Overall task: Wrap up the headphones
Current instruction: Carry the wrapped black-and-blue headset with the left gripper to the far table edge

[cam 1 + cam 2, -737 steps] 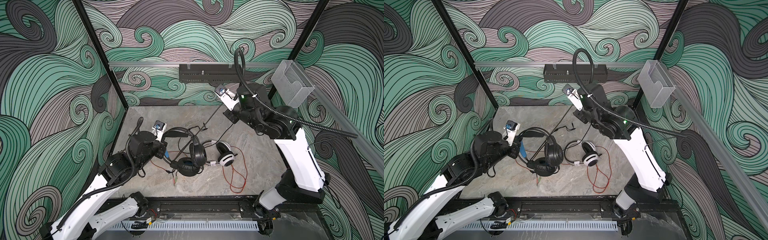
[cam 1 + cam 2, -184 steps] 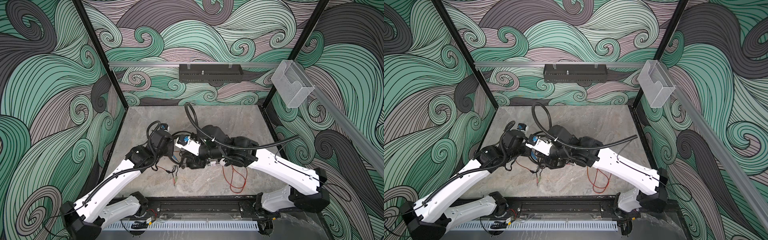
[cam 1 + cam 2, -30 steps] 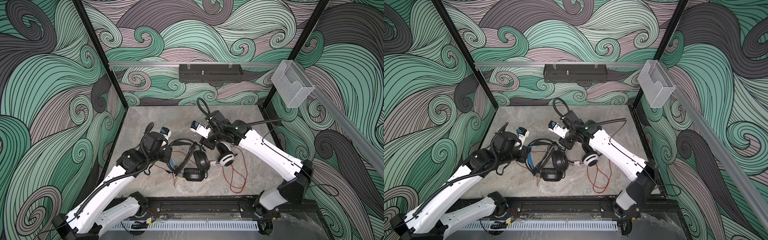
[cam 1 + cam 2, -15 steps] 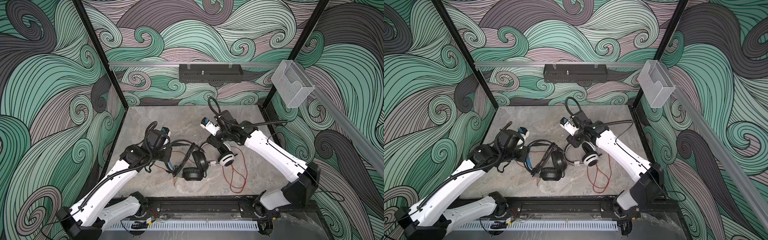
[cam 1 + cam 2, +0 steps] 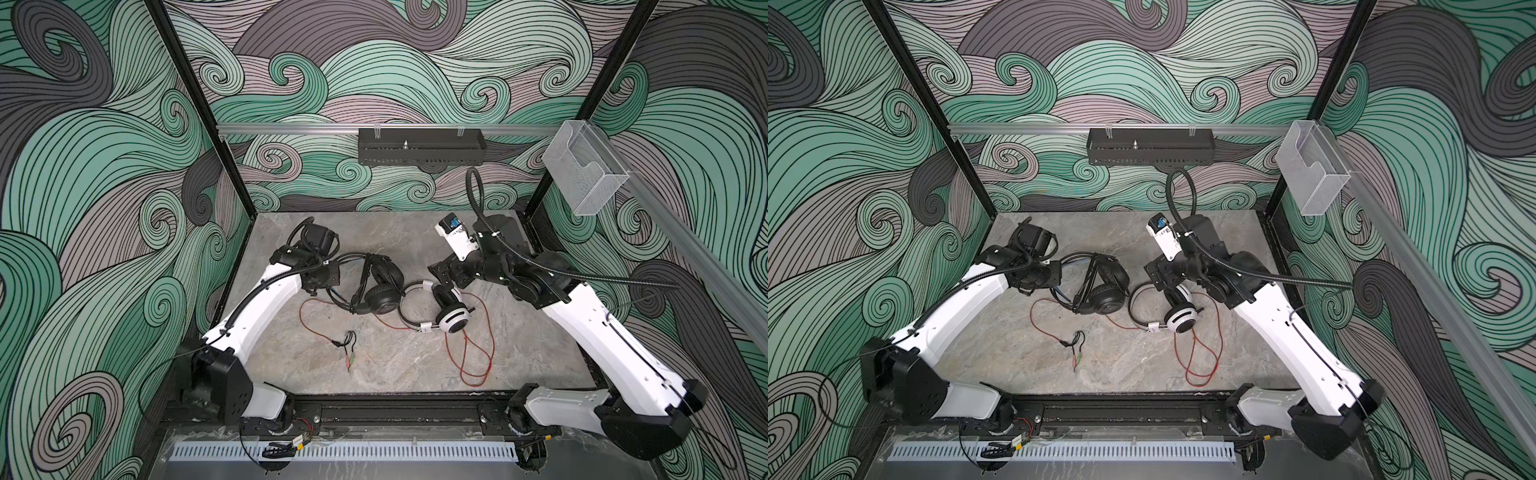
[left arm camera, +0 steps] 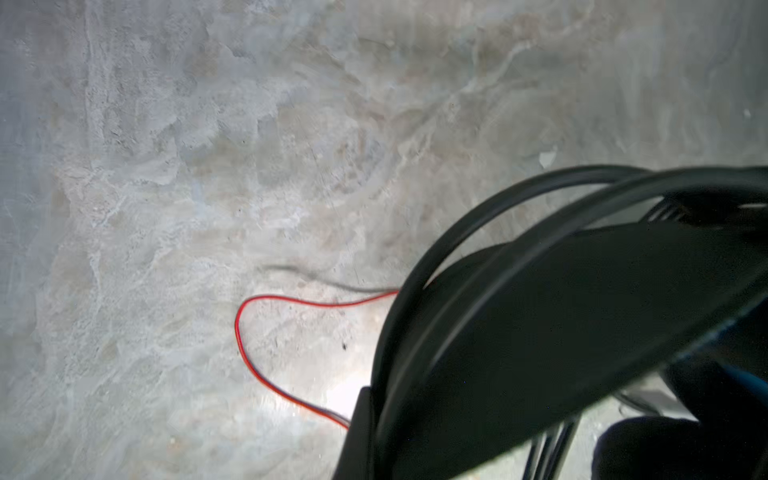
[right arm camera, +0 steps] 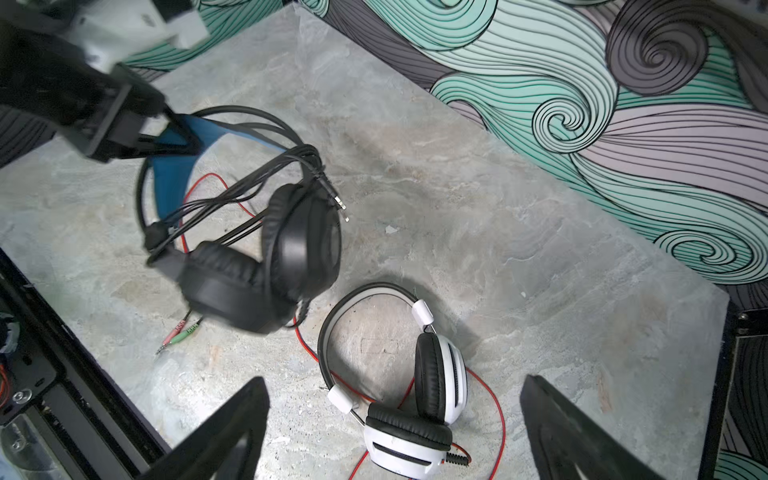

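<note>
The black headphones [image 5: 380,286] [image 5: 1102,291] lie left of centre, with black cable looped over the blue-lined headband [image 7: 174,166]. My left gripper [image 5: 332,270] [image 5: 1054,270] is shut on that headband; in the left wrist view one finger [image 6: 360,432] presses against the dark band [image 6: 582,332]. The white headphones [image 5: 451,316] [image 5: 1177,316] [image 7: 415,399] rest on the floor with their red cable [image 5: 473,353] trailing loose. High above them hovers my right gripper [image 5: 440,278] [image 7: 392,381], open and holding nothing.
Pink and green plugs [image 5: 349,359] lie on the floor in front of the black headset. A black tray [image 5: 419,151] hangs on the back rail and a clear box [image 5: 582,174] on the right rail. Patterned walls close in three sides.
My right gripper has opened wide and drawn back to the right, away from the black headphones. The left gripper has carried the black headset slightly toward the back.
</note>
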Motion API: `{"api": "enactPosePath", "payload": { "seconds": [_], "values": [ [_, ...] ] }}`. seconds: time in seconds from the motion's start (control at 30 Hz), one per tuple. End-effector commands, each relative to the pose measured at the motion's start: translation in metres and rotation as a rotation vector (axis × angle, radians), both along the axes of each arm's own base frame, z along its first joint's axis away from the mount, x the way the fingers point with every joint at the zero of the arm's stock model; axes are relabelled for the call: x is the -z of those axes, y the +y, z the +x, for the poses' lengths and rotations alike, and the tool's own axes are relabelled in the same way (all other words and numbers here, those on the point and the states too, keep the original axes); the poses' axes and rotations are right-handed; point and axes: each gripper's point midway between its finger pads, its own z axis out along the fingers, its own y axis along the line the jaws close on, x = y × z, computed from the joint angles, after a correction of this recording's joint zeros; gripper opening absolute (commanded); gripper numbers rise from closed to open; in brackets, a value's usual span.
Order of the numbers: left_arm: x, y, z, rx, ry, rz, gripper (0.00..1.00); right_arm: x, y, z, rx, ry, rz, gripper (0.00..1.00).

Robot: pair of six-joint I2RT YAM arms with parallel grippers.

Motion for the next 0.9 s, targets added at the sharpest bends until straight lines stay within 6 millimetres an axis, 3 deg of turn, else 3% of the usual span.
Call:
{"api": "enactPosePath", "payload": {
  "seconds": [0.0, 0.3, 0.4, 0.63, 0.87],
  "values": [
    [-0.026, -0.002, 0.057, -0.032, -0.126, -0.122, 0.0, 0.015, -0.002, -0.018, -0.001, 0.102, 0.012, 0.99],
    [0.011, 0.033, 0.151, -0.022, -0.06, -0.082, 0.0, 0.02, -0.014, -0.035, 0.012, 0.143, -0.007, 0.99],
    [0.029, 0.039, 0.17, -0.011, 0.007, -0.112, 0.0, 0.019, -0.012, -0.036, 0.011, 0.153, 0.001, 0.99],
    [0.05, 0.052, 0.195, -0.01, 0.025, -0.153, 0.0, 0.024, -0.005, -0.032, 0.009, 0.171, -0.006, 0.99],
    [0.071, 0.056, 0.198, -0.045, 0.072, -0.182, 0.0, 0.021, 0.006, -0.023, -0.003, 0.162, 0.005, 0.99]
  ]
}}
